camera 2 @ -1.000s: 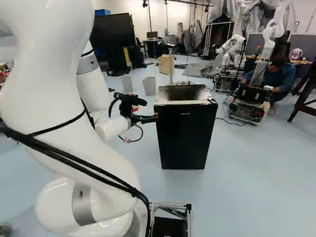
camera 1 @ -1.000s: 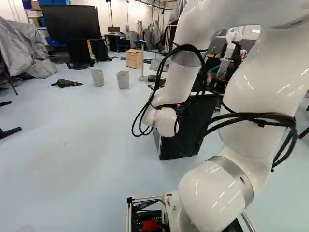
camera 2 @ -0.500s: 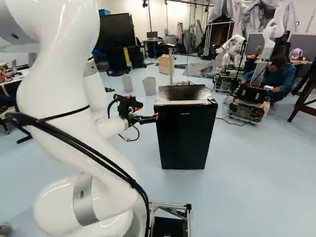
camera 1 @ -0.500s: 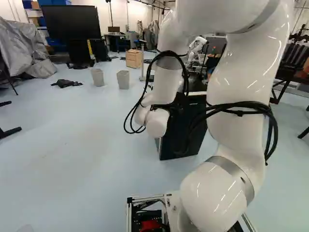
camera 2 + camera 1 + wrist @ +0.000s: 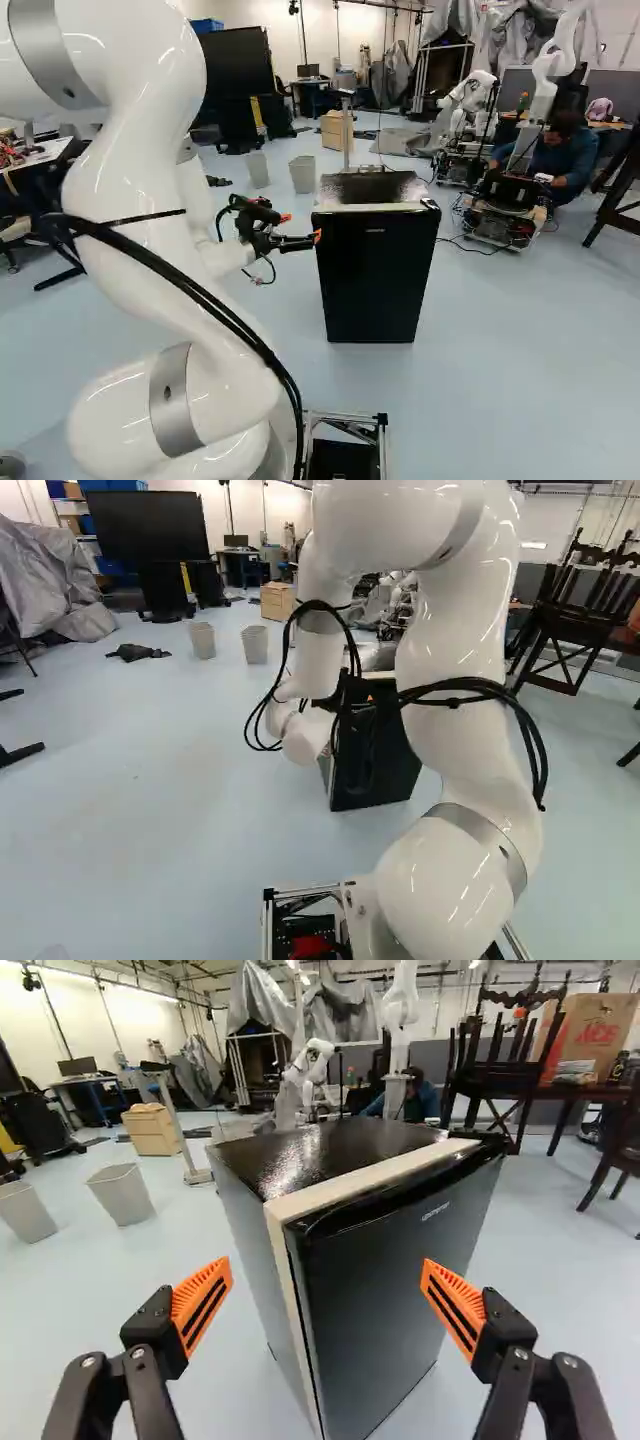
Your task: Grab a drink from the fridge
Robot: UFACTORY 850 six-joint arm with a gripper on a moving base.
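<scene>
- Stage, as we judge it: early. We have the gripper (image 5: 326,1265) up at the fridge (image 5: 372,275), but have not begun opening it
- Fridge location: on the floor ahead of us, right of the arm (image 5: 135,225) in the right base view, upright, with its front turned towards us
- Door (image 5: 395,1260): looks closed, lying along the pale front frame (image 5: 345,1182). We note no gap that shows the inside
- Drink: not visible in any view; we presume it is inside, and cannot tell its shelf or kind
- Fingers: spread wide, orange pads (image 5: 186,1296) well apart, nothing held. In the wrist view they stand to either side of the fridge's near upright edge, which lies ahead between them; we see no contact
- Surroundings: two grey bins (image 5: 303,174) (image 5: 257,169) and a wooden cabinet (image 5: 336,130) farther off, beyond the fridge; we judge none of them in the way
- Done so far: reach to the door's left side, at about the height of its top
- Left to do: catch the door edge, swing it wide, find the drink, close on it and bring it out
- Risk, our guess: a pad may slip off the smooth door, or a push may shift the fridge instead of opening it
</scene>
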